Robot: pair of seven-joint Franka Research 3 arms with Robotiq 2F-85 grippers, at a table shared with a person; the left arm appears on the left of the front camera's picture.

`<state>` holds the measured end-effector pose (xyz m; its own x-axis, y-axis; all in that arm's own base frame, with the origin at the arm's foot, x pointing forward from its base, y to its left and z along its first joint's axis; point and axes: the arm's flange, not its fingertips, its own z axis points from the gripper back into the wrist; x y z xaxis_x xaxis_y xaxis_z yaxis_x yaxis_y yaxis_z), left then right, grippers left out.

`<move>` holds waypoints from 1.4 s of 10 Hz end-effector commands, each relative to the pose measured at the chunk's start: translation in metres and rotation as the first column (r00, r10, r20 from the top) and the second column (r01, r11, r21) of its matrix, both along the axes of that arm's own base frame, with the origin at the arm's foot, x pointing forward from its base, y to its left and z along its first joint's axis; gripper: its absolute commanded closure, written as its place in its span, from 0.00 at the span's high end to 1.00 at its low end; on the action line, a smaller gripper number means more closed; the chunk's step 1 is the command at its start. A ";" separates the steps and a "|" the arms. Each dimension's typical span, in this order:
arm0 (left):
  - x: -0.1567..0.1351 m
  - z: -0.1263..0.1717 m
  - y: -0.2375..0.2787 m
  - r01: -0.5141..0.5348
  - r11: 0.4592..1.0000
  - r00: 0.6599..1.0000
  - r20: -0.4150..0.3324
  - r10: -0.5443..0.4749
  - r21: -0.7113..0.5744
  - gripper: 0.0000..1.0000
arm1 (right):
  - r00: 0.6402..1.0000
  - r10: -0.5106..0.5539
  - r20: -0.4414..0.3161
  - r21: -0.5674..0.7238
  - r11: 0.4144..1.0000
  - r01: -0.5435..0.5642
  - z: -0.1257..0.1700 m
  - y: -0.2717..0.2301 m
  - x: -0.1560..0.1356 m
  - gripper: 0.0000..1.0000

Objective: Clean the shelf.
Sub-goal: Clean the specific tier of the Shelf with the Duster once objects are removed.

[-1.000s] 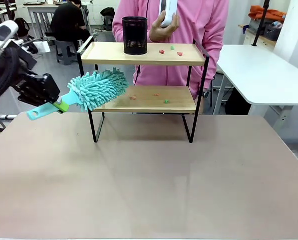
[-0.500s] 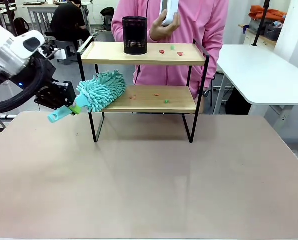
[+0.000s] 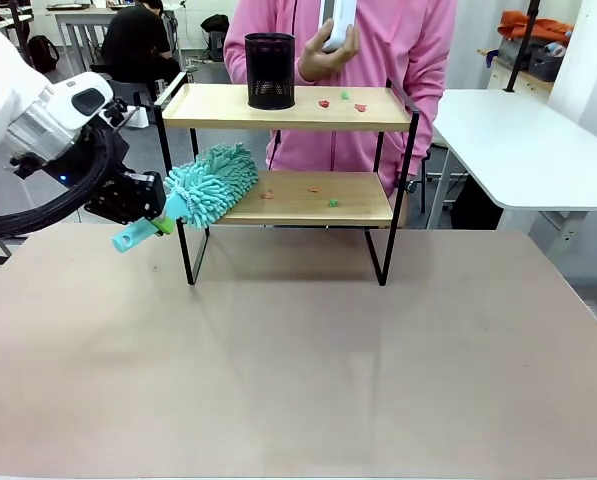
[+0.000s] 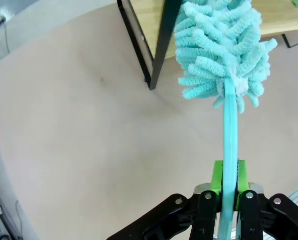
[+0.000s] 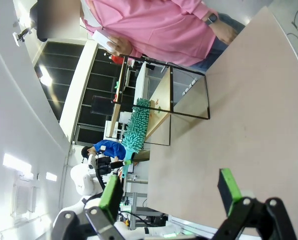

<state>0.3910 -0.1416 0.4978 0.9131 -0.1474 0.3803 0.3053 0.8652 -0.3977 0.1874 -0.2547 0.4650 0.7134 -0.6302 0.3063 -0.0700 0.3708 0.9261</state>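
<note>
The shelf (image 3: 382, 108) stands at the far middle of the beige table, two wooden boards in a black frame. Small red and green scraps (image 3: 324, 102) lie on the top board, and more scraps (image 3: 333, 203) on the lower board. My left gripper (image 3: 158, 222) is shut on the handle of a teal fluffy duster (image 3: 210, 183), whose head reaches over the lower board's left end. In the left wrist view the green pads (image 4: 217, 177) clamp the duster handle (image 4: 230, 135) beside the shelf's leg (image 4: 161, 45). My right gripper (image 5: 168, 190) hangs open above the table, far from the shelf (image 5: 163, 95).
A black mesh cup (image 3: 270, 70) stands on the top board's left part. A person in a pink top (image 3: 398, 45) stands behind the shelf, holding a white object (image 3: 336, 25). A white table (image 3: 528, 145) is at the right.
My left arm has moved right toward the shelf with the duster. The duster's head has slid farther in over the lower board's left end.
</note>
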 end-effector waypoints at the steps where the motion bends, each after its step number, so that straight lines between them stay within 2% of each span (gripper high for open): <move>1: -0.002 -0.004 -0.008 0.012 1.000 1.000 0.028 -0.012 -0.025 0.12 | 0.999 -0.002 0.038 -0.001 1.000 0.002 0.002 0.000 0.002 1.00; 8: -0.015 -0.008 -0.041 0.204 0.974 0.978 -0.012 -0.206 -0.094 0.12 | 0.999 -0.002 0.038 -0.001 1.000 0.002 0.002 0.000 0.002 1.00; 14: -0.019 -0.008 -0.054 0.273 0.953 0.961 -0.017 -0.278 -0.128 0.12 | 0.999 -0.002 0.038 -0.001 1.000 0.002 0.002 0.000 0.002 1.00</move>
<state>0.3665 -0.1972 0.4887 0.8658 -0.3436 0.3637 0.4911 0.7228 -0.4862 0.1874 -0.2547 0.4650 0.7134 -0.6302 0.3064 -0.0702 0.3708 0.9260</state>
